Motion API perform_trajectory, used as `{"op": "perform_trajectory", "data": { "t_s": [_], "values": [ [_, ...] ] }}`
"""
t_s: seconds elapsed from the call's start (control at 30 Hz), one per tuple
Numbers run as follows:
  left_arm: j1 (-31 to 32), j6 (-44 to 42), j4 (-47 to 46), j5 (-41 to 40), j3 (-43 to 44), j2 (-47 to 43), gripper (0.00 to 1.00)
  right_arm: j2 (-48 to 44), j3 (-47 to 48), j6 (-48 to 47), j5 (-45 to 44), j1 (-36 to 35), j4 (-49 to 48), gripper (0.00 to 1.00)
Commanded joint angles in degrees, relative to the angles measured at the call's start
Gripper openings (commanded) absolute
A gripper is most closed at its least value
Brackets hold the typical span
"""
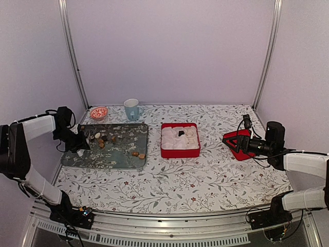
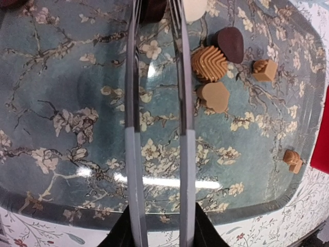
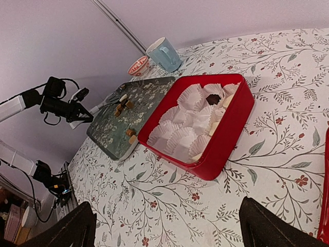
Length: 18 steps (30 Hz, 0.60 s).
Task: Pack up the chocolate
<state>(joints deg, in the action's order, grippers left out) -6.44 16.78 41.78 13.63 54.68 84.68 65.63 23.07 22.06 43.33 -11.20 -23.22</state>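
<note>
Top view: the left arm [image 1: 38,128] reaches in over the near-left end of the blue flowered tray [image 1: 128,154], forearm about level and wrist bent down. The loose chocolates [image 1: 103,140] lie in a cluster at its tip, with two more [image 1: 138,154] nearer the red box [image 1: 180,153]. The box stands just right of the tray. It is lined with white paper cups [image 1: 172,139], and one dark piece [image 1: 181,133] is already in it. The right arm [image 1: 303,162] is held above the desk [image 1: 205,180], well right of the box. Risk: any carry must cross the tray rim and the box wall, so a weak pinch would drop the piece on the desk.

Left wrist view: the left tool [image 2: 153,15] has its long thin fingers [image 2: 132,154] parallel and narrow, straddling a dark lump [image 2: 152,7] at the picture's top edge. Whether they actually pinch it I cannot tell. A ribbed tan piece [image 2: 209,63] sits just beside the right-hand finger, and a whitish one [image 2: 195,7] is close to the tip. Risks: the finger may shove those neighbours, and the lump may squirt out sideways on the glossy tray.

Right wrist view: the right tool [image 3: 165,201] is spread wide, holds nothing, and points at the box. Risk: the cups look light, so a careless drop could tip one.
</note>
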Motion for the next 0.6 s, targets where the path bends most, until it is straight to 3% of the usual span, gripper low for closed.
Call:
{"op": "perform_trajectory", "data": {
  "t_s": [0.0, 0.57],
  "values": [
    [-0.6, 0.0, -1.1, 0.3, 0.1, 0.4, 0.27, -0.2, 0.1, -0.1, -0.8, -0.2, -1.1, 0.99],
    [0.5, 1.0, 1.4, 3.4, 5.4, -7.6, 0.15, 0.3, 0.3, 0.1, -0.5, -0.2, -1.1, 0.99]
  ]
}}
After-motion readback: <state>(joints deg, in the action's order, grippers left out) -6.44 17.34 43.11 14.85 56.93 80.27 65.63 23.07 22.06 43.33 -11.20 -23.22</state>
